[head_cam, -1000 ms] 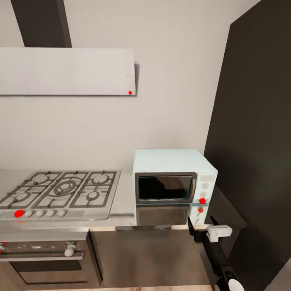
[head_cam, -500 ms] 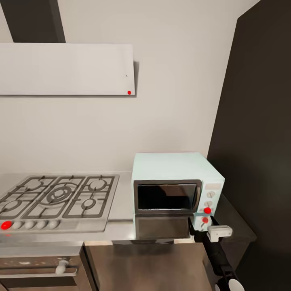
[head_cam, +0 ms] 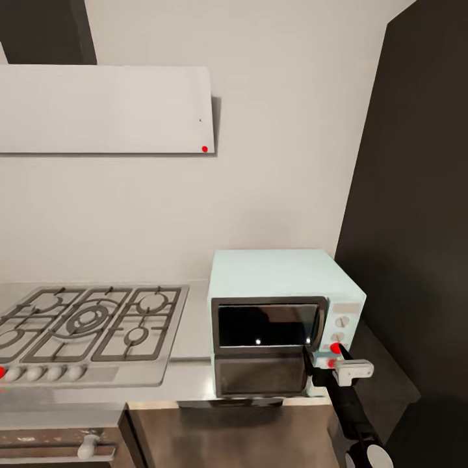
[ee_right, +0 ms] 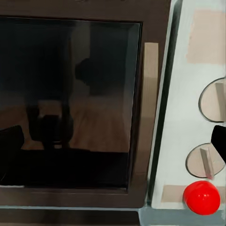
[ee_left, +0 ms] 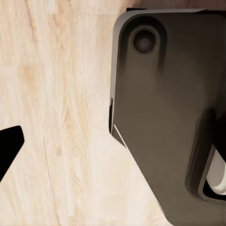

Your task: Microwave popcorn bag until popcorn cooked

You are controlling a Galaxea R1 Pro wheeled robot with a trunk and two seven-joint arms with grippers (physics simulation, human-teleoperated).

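The pale mint-blue microwave (head_cam: 273, 276) stands on the steel countertop (head_cam: 192, 328) with its dark glass door (head_cam: 266, 325) shut. My right gripper (head_cam: 323, 359) hangs open just in front of the door's right edge and the knob panel. In the right wrist view the gripper (ee_right: 114, 141) faces the door (ee_right: 70, 94), with two round knobs (ee_right: 205, 161) and a red button (ee_right: 201, 197) close by. Nothing is between its fingers. The popcorn bag and the popcorn are out of view. One dark fingertip (ee_left: 8, 148) of my left gripper hangs over the wooden floor (ee_left: 61, 117), at the picture's edge.
A gas hob (head_cam: 84, 318) fills the counter left of the microwave, with a white hood (head_cam: 104, 110) above and an oven (head_cam: 58, 442) below. A tall dark cabinet (head_cam: 416, 195) rises right of the microwave. My dark base (ee_left: 165, 117) shows in the left wrist view.
The camera has moved closer and to the right, so the microwave looks larger and the hob has slid left. My right gripper now overlaps the microwave's lower right front.
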